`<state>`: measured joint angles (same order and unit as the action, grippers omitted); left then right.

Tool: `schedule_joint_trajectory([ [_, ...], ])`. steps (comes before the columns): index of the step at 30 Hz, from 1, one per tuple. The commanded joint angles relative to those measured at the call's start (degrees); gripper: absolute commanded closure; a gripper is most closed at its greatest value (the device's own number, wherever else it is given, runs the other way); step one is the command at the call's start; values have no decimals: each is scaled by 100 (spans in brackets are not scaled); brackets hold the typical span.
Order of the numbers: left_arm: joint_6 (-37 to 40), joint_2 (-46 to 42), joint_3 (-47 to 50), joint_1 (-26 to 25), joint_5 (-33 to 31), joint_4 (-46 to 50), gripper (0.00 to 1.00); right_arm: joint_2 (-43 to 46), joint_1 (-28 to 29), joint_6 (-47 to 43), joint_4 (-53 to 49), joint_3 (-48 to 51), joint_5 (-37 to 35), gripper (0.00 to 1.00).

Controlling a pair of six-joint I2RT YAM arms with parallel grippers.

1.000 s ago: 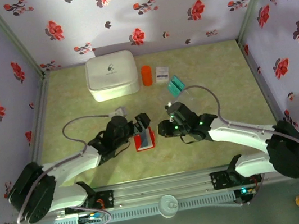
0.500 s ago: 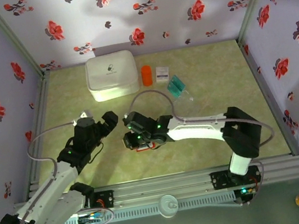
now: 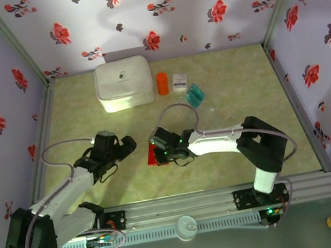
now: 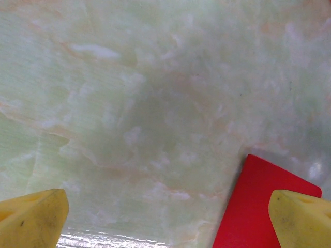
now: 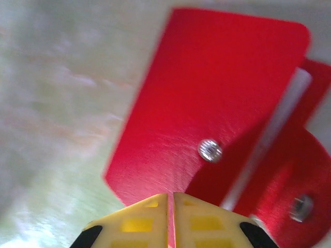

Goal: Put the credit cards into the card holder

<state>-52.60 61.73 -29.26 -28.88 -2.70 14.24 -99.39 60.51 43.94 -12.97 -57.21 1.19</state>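
Pale green marbled table (image 3: 244,105) is carrying five items. Along the far side, left to right, are lying: white rounded case (image 3: 123,83), orange cylinder (image 3: 162,83), small white box (image 3: 179,82), teal credit cards (image 3: 195,94). Red card holder (image 3: 151,156) is lying nearer, around centre.
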Motion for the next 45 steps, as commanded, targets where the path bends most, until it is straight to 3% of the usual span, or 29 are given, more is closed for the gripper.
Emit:
schedule_joint_trajectory([
  [1,565,279,-365,-94,198,180,0,257,-53,290,423,384,-169,89],
  [17,1626,1915,-1352,-1157,-215,521,0,348,-90,492,933,869,-14,89],
  [31,1721,2385,-1298,-1347,-521,470,0,422,-92,497,966,883,40,89],
  [37,1714,2584,-1297,-1570,-693,496,0,975,-235,350,609,804,13,87],
  [45,1512,2916,-1478,-1935,-1198,834,0,1617,-870,68,-362,756,-154,83],
])
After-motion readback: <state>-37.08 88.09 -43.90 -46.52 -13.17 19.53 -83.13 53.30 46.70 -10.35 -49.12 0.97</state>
